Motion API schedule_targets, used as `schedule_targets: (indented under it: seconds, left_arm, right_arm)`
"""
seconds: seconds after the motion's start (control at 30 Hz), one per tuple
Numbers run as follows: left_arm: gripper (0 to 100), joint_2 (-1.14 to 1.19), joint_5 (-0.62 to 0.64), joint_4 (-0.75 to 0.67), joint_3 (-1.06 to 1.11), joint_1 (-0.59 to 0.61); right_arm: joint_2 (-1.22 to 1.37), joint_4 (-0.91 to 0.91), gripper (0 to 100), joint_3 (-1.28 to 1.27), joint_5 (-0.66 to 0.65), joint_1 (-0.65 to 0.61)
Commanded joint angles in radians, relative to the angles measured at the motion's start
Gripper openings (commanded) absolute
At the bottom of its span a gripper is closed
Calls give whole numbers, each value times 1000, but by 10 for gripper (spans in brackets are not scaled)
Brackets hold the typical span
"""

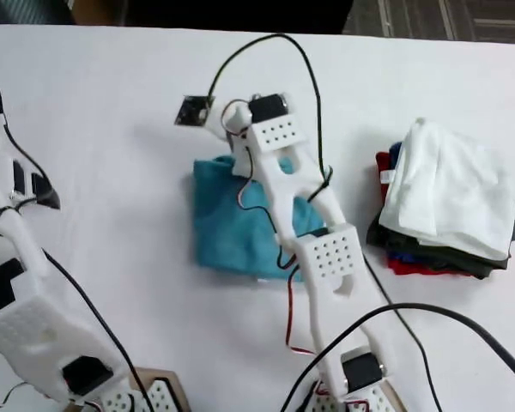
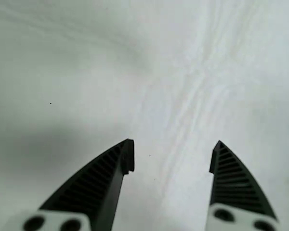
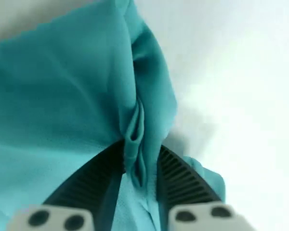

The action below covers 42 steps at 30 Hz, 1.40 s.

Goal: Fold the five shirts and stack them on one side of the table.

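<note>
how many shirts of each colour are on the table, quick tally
teal shirt: 1
white shirt: 1
dark shirt: 1
blue shirt: 1
red shirt: 1
total: 5

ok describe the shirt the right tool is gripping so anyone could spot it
On the white table, look mid-table, beside the stack of folded shirts. The teal cloth shirt lies there, a fold pinched in the right tool; it alone is teal and off the stack.
</note>
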<state>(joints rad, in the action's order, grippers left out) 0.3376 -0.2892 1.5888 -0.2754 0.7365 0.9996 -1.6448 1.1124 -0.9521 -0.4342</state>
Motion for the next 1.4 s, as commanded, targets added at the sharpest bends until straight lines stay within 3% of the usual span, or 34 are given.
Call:
schedule_targets:
  seconds: [0.0, 0.33, 0.63, 0.83, 1.13, 1.37]
  left_arm:
    - [271, -72, -3, -3, -2, 2]
    - [271, -74, -6, 0, -2, 0]
    - [271, -72, -5, -2, -2, -18]
    - [271, -71, -5, -2, -2, -18]
    - [271, -71, -6, -9, -2, -18]
    - [271, -69, -6, -11, -2, -18]
  right_arm:
    - [-25, -48, 22, 115, 3, 10]
    - [88, 56, 21, 144, 3, 7]
    - [114, -8, 28, 141, 5, 15]
    - [105, -8, 205, 147, 28, 47]
    - [10, -59, 199, 184, 26, 139]
    - [-58, -65, 200, 183, 32, 130]
